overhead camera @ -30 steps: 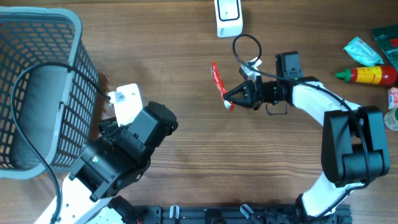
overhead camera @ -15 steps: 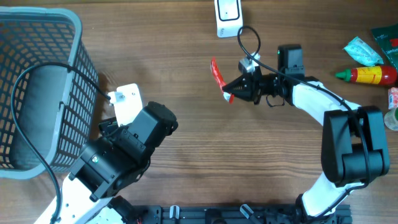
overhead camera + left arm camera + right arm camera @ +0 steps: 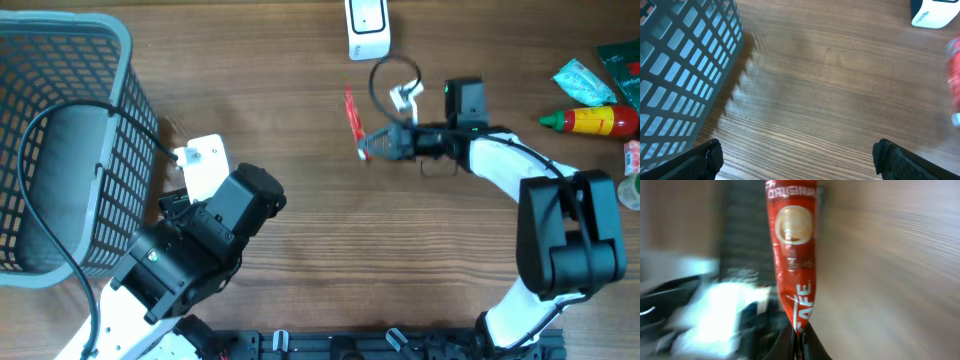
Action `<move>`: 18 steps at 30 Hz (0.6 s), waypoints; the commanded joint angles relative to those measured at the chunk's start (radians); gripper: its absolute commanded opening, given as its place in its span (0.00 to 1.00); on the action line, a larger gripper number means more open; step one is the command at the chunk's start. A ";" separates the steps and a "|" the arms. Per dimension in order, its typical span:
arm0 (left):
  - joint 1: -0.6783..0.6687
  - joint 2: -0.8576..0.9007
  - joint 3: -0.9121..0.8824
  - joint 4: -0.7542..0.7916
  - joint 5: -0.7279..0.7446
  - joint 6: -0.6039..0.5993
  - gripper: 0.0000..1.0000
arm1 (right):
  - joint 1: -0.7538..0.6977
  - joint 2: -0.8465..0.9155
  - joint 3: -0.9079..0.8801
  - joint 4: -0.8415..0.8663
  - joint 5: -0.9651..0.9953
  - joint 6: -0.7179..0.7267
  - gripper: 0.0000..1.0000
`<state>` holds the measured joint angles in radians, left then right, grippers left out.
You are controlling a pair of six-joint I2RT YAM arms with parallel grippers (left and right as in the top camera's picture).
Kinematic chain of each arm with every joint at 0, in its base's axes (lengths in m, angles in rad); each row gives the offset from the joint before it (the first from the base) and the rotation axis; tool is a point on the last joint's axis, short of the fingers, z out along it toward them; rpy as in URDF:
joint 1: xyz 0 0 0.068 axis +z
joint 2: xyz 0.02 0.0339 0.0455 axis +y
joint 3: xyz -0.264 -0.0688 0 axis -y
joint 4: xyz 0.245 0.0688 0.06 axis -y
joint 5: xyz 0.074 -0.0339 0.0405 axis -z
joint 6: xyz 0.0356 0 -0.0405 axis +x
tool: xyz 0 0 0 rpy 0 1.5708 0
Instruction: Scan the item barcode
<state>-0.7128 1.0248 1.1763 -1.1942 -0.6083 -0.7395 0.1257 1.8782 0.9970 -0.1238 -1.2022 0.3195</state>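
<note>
Right fingers (image 3: pixel 383 146) are pressed together on the bottom end of a red sachet (image 3: pixel 352 115), a thin stick pack. It is lifted off the surface (image 3: pixel 300 240), and the rest of the pack sticks out past the fingertips. In the right wrist view the sachet (image 3: pixel 792 255) stands straight up from the pinch point with its print facing the camera. That view is blurred and I can't make out a barcode.

Handling guess: very light, soft film and a slick wrapper. It will likely flop or twist when held by one end, and a hard squeeze could crease or burst it. The flat crimped end seal looks like the best place to hold it, since that leaves the printed body clear.

The white scanner (image 3: pixel 366 25) sits well beyond the sachet tip, further out from the right fingers.

Left fingers (image 3: pixel 707 157) are spread wide with nothing between them, only bare surface. The basket (image 3: pixel 685 65) is just off to their left.
</note>
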 commanded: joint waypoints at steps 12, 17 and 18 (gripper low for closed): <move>-0.003 0.003 0.001 0.000 -0.010 -0.013 1.00 | 0.015 -0.021 0.111 -0.269 0.830 -0.189 0.99; -0.003 0.003 0.001 0.000 -0.010 -0.013 1.00 | 0.084 -0.026 0.146 -0.288 0.982 -0.186 0.99; -0.003 0.003 0.001 0.000 -0.010 -0.013 1.00 | 0.111 -0.025 0.146 -0.288 1.027 -0.185 0.97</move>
<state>-0.7128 1.0248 1.1763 -1.1938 -0.6083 -0.7395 0.1680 1.8751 1.1225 -0.4080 -0.3565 0.1474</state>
